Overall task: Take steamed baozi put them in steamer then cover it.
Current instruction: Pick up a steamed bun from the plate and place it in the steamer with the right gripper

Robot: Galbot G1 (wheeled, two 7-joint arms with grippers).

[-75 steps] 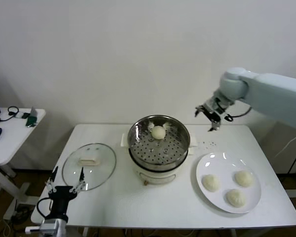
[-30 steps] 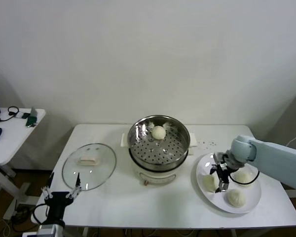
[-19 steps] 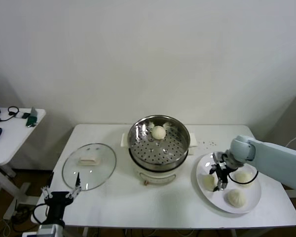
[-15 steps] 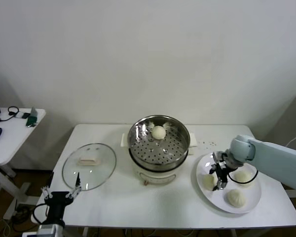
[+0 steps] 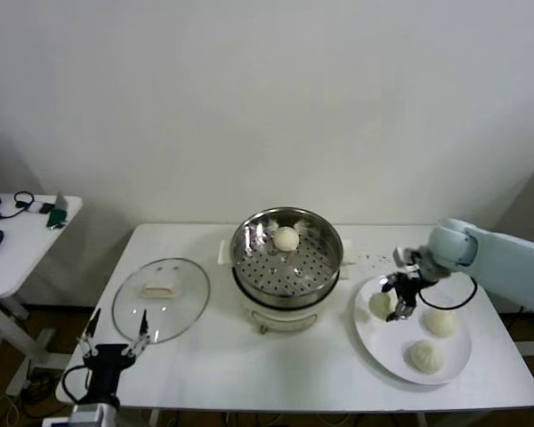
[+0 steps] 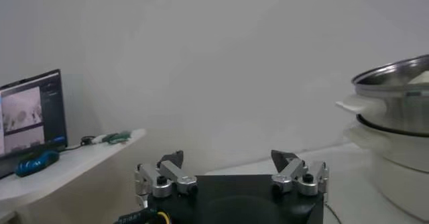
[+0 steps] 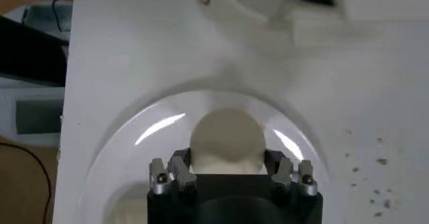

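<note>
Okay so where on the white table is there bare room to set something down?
Free: the white table along its front edge, from below the round clear glass lid across to the flat white round plate; also the back left corner behind the lid. Crowded: the plate, with two cream-white buns and the right gripper shut on a third bun.

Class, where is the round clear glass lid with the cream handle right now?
In the head view the round clear glass lid lies flat on the white table, on the robot's left of the shiny steel steamer, just beyond the open left hand.
</note>
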